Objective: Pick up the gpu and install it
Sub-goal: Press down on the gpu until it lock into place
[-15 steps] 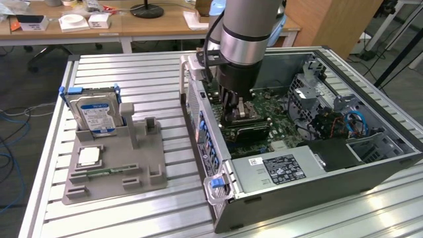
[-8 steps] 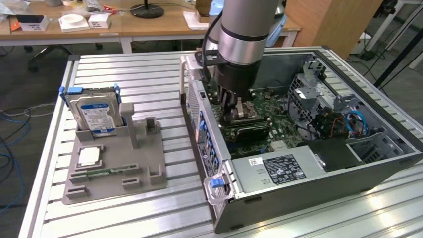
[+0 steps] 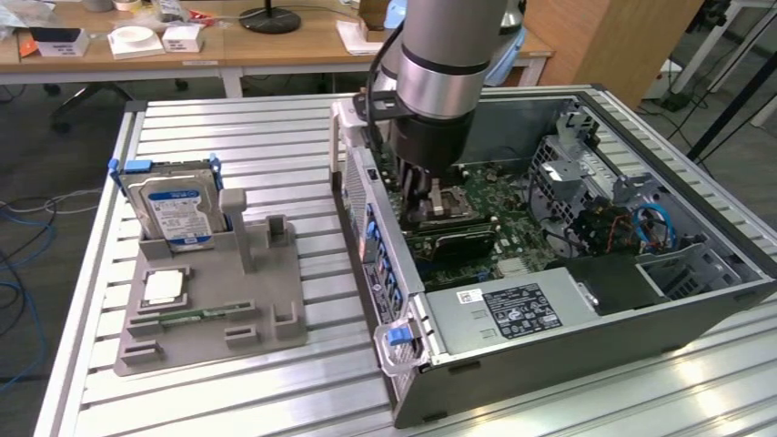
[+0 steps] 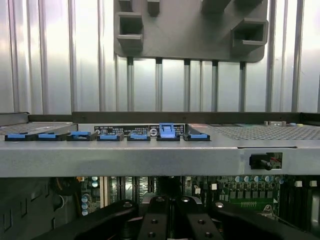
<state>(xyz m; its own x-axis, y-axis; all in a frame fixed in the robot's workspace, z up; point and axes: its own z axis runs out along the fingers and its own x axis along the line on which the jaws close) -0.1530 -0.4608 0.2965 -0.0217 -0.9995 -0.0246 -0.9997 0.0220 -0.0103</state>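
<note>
End effector (image 3: 435,187): pressed together, lowered inside the open computer case (image 3: 680,309) over the motherboard, where a dark card (image 3: 452,241), likely the gpu, lies below it; whether it is fully seated cannot be told.

A robotics lab: a ribbed aluminium worktable (image 3: 243,382) at frame centre, wooden desks (image 3: 279,45) along the top, cables (image 3: 25,218) at left.
</note>
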